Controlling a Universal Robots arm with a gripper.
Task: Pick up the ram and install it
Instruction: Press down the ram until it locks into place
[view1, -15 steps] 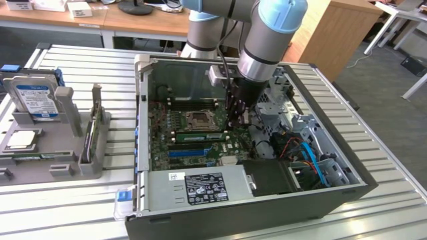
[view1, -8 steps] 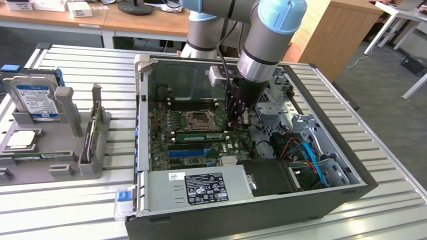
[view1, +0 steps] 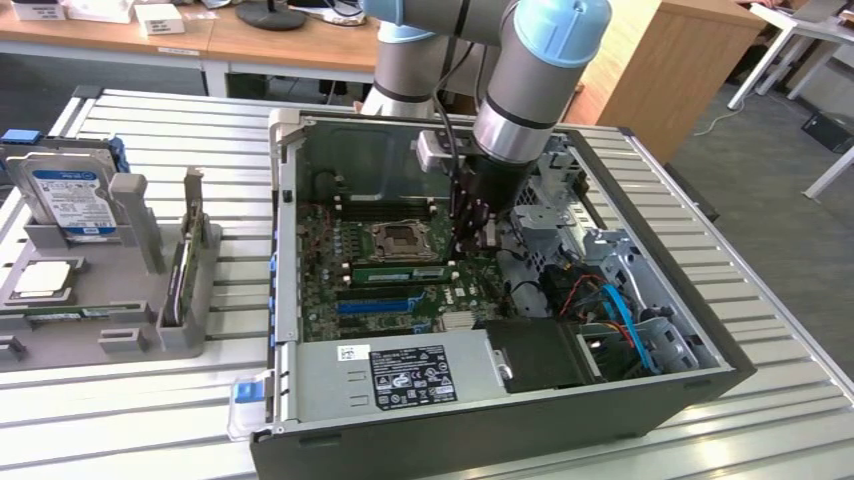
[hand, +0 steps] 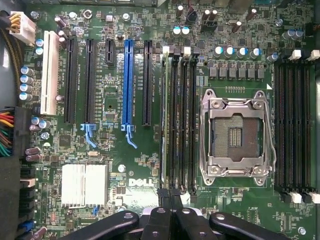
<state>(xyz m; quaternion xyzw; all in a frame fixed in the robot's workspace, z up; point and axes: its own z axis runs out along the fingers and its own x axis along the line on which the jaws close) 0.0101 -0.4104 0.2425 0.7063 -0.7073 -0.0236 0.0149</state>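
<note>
The gripper (hand: 170, 196), fingers pressed together, hung low over the motherboard (hand: 150, 167) inside the open computer case (view1: 534, 435). Just off its fingertips, the ram (hand: 164, 120) stood edge-up in a memory slot. That slot was the one farthest from the CPU socket (hand: 237, 132) in the bank beside it.

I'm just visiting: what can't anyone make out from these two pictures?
Exterior view: whether the ram is fully seated in its slot; that detail is too small.
Exterior view: what the tips of the shut jaws touch; they are dark against dark parts.
Exterior view: part of the motherboard, hidden behind the arm.
Exterior view: the print on the power supply label, too small to read.
</note>
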